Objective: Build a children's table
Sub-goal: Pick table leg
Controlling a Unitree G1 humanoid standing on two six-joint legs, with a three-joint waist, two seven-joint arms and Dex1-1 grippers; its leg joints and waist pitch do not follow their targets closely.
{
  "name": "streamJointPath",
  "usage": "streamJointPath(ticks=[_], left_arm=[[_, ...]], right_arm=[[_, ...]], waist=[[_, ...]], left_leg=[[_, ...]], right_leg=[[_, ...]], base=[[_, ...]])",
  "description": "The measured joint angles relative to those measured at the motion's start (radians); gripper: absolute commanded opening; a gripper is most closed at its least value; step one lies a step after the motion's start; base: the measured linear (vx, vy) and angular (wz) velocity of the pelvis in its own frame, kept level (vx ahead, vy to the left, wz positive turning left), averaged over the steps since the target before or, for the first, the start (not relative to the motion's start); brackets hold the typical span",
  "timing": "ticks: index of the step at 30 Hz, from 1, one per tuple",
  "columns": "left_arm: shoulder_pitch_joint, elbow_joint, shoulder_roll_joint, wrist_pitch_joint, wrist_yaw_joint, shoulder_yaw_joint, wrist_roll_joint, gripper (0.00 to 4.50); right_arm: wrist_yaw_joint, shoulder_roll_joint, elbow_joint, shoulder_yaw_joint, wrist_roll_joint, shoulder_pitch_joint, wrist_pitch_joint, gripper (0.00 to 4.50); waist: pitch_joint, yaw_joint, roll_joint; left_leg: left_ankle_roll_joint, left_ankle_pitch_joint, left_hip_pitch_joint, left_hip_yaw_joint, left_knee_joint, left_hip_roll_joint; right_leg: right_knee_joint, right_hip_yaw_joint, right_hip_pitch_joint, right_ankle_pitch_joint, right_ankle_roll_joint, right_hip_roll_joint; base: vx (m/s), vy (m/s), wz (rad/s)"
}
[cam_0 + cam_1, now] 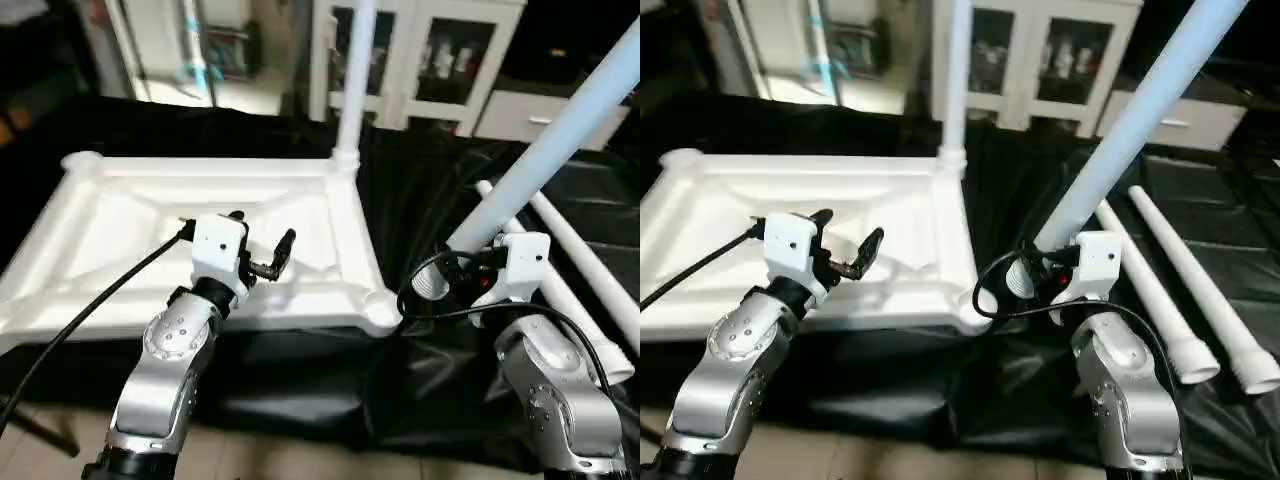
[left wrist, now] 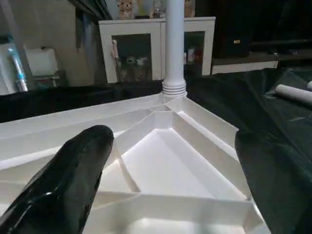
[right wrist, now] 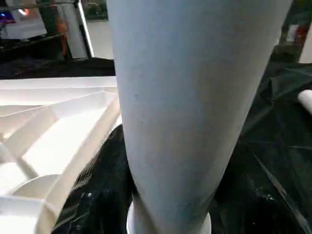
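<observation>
Black plastic sheeting (image 1: pixel 440 200) covers the counter, crinkled and glossy, and it carries everything else. Largest on it is the white plastic rectangular table top (image 1: pixel 130 225), lying upside down on the robot's left side with its ribbed, braced underside facing up and round sockets at the corners. One long tapered white tube leg (image 1: pixel 355 70) stands upright in the far corner socket nearest the middle of the counter. Behind the counter stands a white glass-door cabinet (image 1: pixel 440 50).

A second white tube leg (image 1: pixel 1140 110) slants up and away to the right from low beside the top's near right corner socket (image 1: pixel 383 305); its ribbed lower end sits just beside that socket, over the black sheeting, and whether it touches the socket cannot be told. The right pincer (image 1: pixel 1055 270) is clamped around this leg near its lower end, and the right wrist view looks level across at the tube with the top's edge to one side.

Two more white tube legs (image 1: pixel 1185 265) lie flat on the sheeting at the far right, side by side and near each other, their wider ends toward the robot.

The left pincer (image 1: pixel 262 245) hovers over the near part of the table top with its two black fingers (image 2: pixel 68 180) spread wide and nothing between them; the left wrist view looks across the ribs toward the standing leg.
</observation>
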Motion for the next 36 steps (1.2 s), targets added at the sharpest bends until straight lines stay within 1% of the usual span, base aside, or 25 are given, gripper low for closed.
streamJointPath(ticks=[2, 5, 6, 8, 11, 13, 15, 17, 18, 19, 21, 23, 25, 26, 28, 31, 34, 36], left_arm=[[0.0, 0.0, 0.0, 0.003, -0.003, 0.0, 0.0, 4.5], [0.0, 0.0, 0.001, 0.007, -0.007, -0.001, 0.0, 4.5], [0.0, 0.0, 0.001, 0.008, -0.008, -0.002, 0.0, 4.5], [0.0, 0.0, 0.002, 0.012, -0.013, -0.006, 0.0, 4.5], [0.0, 0.0, 0.017, 0.013, -0.057, -0.028, -0.006, 4.5], [-0.004, 0.012, 0.068, 0.011, -0.148, -0.052, -0.033, 4.5], [-0.005, 0.029, 0.13, 0.01, -0.265, -0.07, -0.062, 4.5], [-0.009, 0.035, 0.206, 0.012, -0.396, -0.1, -0.085, 4.5], [-0.035, 0.055, 0.281, 0.012, -0.522, -0.143, -0.098, 4.5], [-0.049, 0.068, 0.321, 0.012, -0.591, -0.16, -0.102, 4.5], [-0.076, 0.093, 0.355, 0.011, -0.69, -0.17, -0.104, 4.5], [-0.098, 0.112, 0.357, 0.0, -0.731, -0.191, -0.102, 4.5], [-0.146, 0.163, 0.358, -0.029, -0.768, -0.234, -0.076, 4.5], [-0.159, 0.178, 0.358, -0.033, -0.773, -0.239, -0.067, 4.5], [-0.209, 0.249, 0.341, -0.06, -0.784, -0.249, -0.053, 4.5], [-0.326, 0.402, 0.25, -0.104, -0.783, -0.251, -0.048, 4.5], [-0.384, 0.477, 0.196, -0.13, -0.783, -0.256, -0.048, 4.5], [-0.4, 0.52, 0.175, -0.128, -0.789, -0.257, -0.05, 4.5]], right_arm=[[0.0, 0.0, 0.0, -0.001, 0.0, 0.004, 0.0, 1.86], [0.0, 0.0, 0.0, -0.001, 0.0, 0.007, 0.0, 1.86], [0.0, -0.001, -0.002, -0.002, 0.001, 0.007, 0.0, 1.86], [0.003, -0.003, -0.002, -0.003, 0.001, 0.007, 0.0, 1.86], [0.022, -0.016, -0.002, -0.003, 0.006, 0.006, 0.0, 1.86], [0.068, -0.048, -0.002, -0.005, 0.03, 0.005, 0.01, 1.86], [0.122, -0.086, -0.002, -0.015, 0.069, 0.004, 0.035, 1.86], [0.196, -0.126, -0.002, -0.02, 0.115, 0.003, 0.056, 1.86], [0.276, -0.179, -0.002, -0.022, 0.153, 0.002, 0.078, 1.86], [0.321, -0.216, -0.002, -0.029, 0.171, -0.002, 0.091, 1.86], [0.39, -0.257, -0.002, -0.055, 0.201, -0.007, 0.106, 1.86], [0.426, -0.267, -0.002, -0.055, 0.211, -0.017, 0.114, 1.86], [0.466, -0.29, -0.001, -0.05, 0.218, -0.023, 0.121, 1.86], [0.476, -0.296, -0.001, -0.048, 0.223, -0.026, 0.122, 1.86], [0.495, -0.31, 0.001, -0.047, 0.235, -0.027, 0.129, 1.86], [0.503, -0.313, 0.006, -0.041, 0.239, -0.035, 0.136, 1.86], [0.495, -0.301, 0.009, -0.032, 0.236, -0.046, 0.136, 1.86], [0.484, -0.293, 0.009, -0.032, 0.231, -0.045, 0.136, 1.86]], waist=[[0.0, 0.0, 0.0], [0.0, -0.001, 0.0], [0.001, -0.001, 0.003], [0.001, -0.002, 0.005], [0.001, 0.001, 0.005], [0.0, 0.003, 0.006], [0.0, 0.004, 0.007], [0.0, 0.006, 0.007], [0.0, 0.01, 0.007], [0.0, 0.015, 0.007], [0.0, 0.019, 0.007], [0.0, 0.022, 0.007], [0.0, 0.024, 0.007], [0.0, 0.024, 0.007], [0.0, 0.024, 0.006], [0.0, 0.029, 0.005], [0.0, 0.024, 0.005], [0.0, 0.02, 0.005]], left_leg=[[-0.001, 0.006, -0.003, 0.005, -0.001, 0.003], [-0.005, 0.009, -0.005, 0.006, -0.001, 0.004], [-0.005, 0.009, -0.005, 0.006, -0.002, 0.005], [-0.007, 0.01, -0.005, 0.006, -0.006, 0.005], [-0.005, 0.024, -0.008, 0.006, -0.016, 0.006], [-0.007, 0.027, -0.017, 0.007, -0.017, 0.007], [-0.001, 0.031, -0.024, 0.007, -0.018, 0.007], [-0.001, 0.031, -0.026, 0.008, -0.019, 0.008], [-0.001, 0.031, -0.027, 0.009, -0.019, 0.008], [0.0, 0.031, -0.026, 0.011, -0.019, 0.008], [0.001, 0.032, -0.025, 0.015, -0.019, 0.009], [0.002, 0.033, -0.023, 0.022, -0.019, 0.011], [0.001, 0.033, -0.022, 0.026, -0.019, 0.013], [0.0, 0.034, -0.022, 0.027, -0.019, 0.014], [0.0, 0.034, -0.023, 0.028, -0.019, 0.014], [0.0, 0.038, -0.023, 0.029, -0.019, 0.014], [0.006, 0.042, -0.024, 0.03, -0.019, 0.014], [0.005, 0.042, -0.025, 0.03, -0.021, 0.014]], right_leg=[[0.0, 0.0, -0.001, 0.004, 0.001, -0.001], [-0.001, 0.0, -0.002, 0.008, 0.008, -0.001], [-0.001, 0.0, -0.002, 0.008, 0.008, 0.0], [-0.001, 0.0, -0.004, 0.009, 0.009, 0.0], [-0.001, -0.001, -0.009, 0.011, 0.005, 0.001], [0.0, -0.001, -0.019, 0.011, 0.005, 0.003], [0.0, -0.002, -0.025, 0.011, 0.005, 0.004], [0.0, -0.003, -0.028, 0.011, 0.004, 0.004], [0.0, -0.003, -0.029, 0.011, 0.004, 0.004], [0.0, -0.003, -0.03, 0.011, 0.004, 0.004], [0.0, -0.002, -0.03, 0.011, 0.003, 0.003], [0.0, -0.002, -0.03, 0.012, 0.002, 0.002], [0.0, -0.002, -0.03, 0.013, 0.0, 0.001], [0.0, -0.002, -0.03, 0.014, -0.001, 0.001], [0.0, -0.001, -0.029, 0.015, -0.002, 0.001], [0.0, -0.002, -0.029, 0.017, -0.003, 0.0], [0.0, -0.001, -0.029, 0.018, -0.004, -0.001], [0.0, -0.001, -0.03, 0.018, -0.003, -0.001]], base=[[-0.088, 0.001, 0.06], [-0.058, -0.005, -0.01], [0.0, 0.0, 0.0], [0.0, 0.0, 0.0], [0.0, 0.0, 0.0], [0.0, 0.0, 0.0], [0.0, 0.0, 0.0], [0.0, 0.0, 0.0], [0.0, 0.0, 0.0], [0.0, 0.0, 0.0], [0.0, 0.0, 0.0], [0.0, 0.0, 0.0], [0.0, 0.0, 0.0], [0.0, 0.0, 0.0], [0.0, 0.0, 0.0], [0.0, 0.0, 0.0], [0.0, 0.0, 0.0], [0.0, 0.0, 0.0]])
